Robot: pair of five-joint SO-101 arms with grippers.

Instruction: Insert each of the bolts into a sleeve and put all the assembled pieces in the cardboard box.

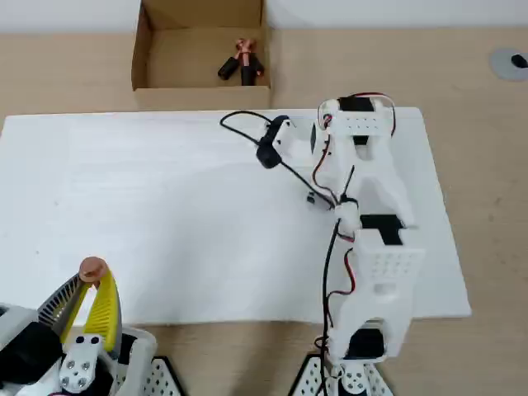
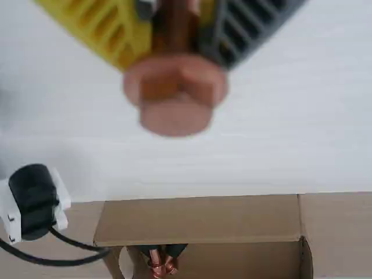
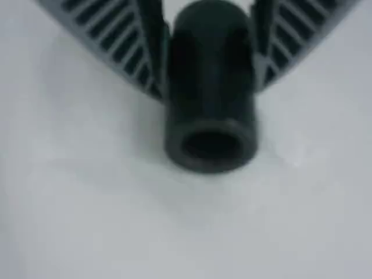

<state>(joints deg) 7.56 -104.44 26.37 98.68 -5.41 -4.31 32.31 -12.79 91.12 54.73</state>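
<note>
From above, the left arm's yellow and grey fingers [image 1: 103, 307] are clamped on a copper-coloured metal bolt [image 1: 93, 268] at the front edge of the white-covered table [image 1: 165, 210]. The brown cardboard box [image 1: 142, 58] holds assembled pieces [image 1: 242, 66]. The left wrist view shows the bolt's head jutting past them. The right wrist view has the right arm's grey fingers [image 3: 116, 35] pinching a black cylindrical sleeve [image 3: 210, 128], bore exposed. Both look light, rigid and slick, so hold each mid-body.
</note>
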